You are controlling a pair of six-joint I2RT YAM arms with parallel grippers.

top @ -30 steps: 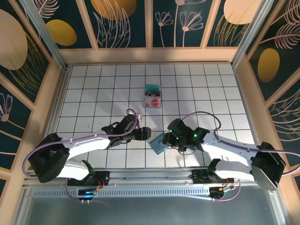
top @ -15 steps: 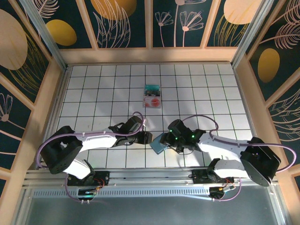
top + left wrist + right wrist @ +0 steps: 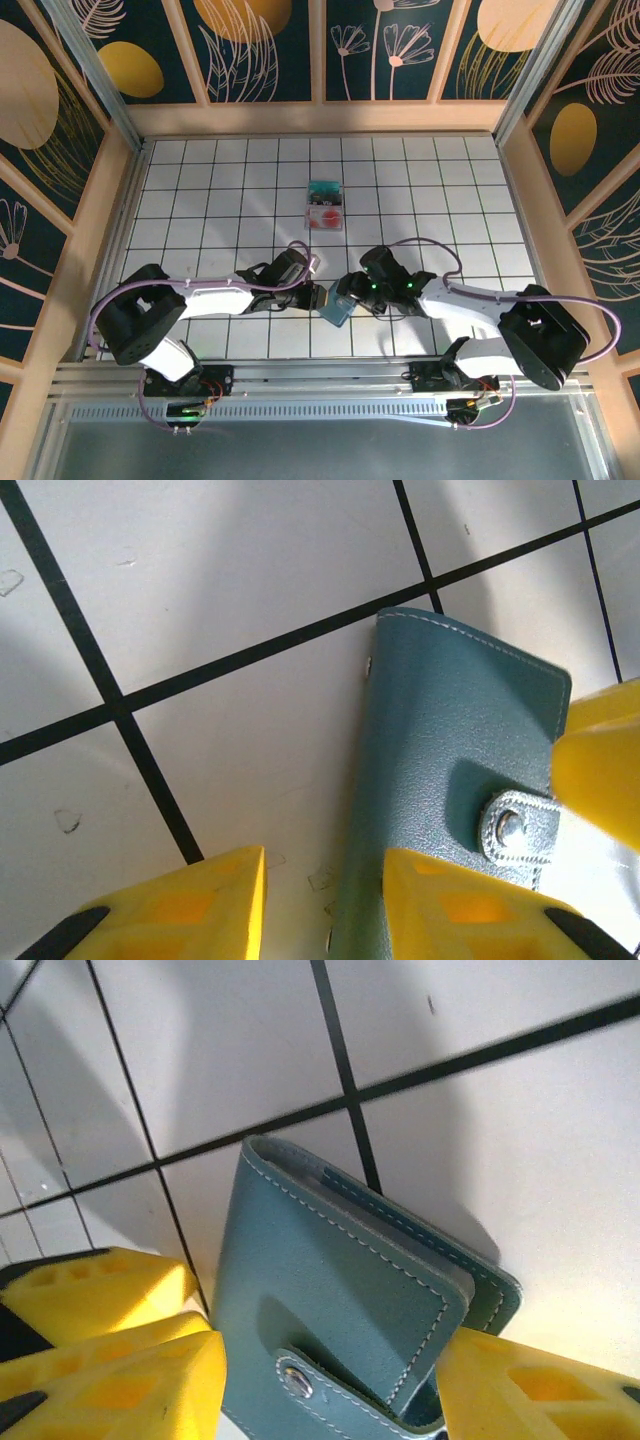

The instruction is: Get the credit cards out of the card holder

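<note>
Right gripper (image 3: 330, 1390) is part open over the snap side of the slate-blue card holder (image 3: 340, 1290), snap (image 3: 510, 825) fastened. The left gripper (image 3: 325, 900) sits at the holder's long edge on its own arm's side, jaws parted and clamping nothing, one finger over that edge. The holder's long axis runs straight ahead of the left fingers, so the left arm looks best placed to hold it. A clear box with teal, dark and red contents stands well beyond the holder.
</note>
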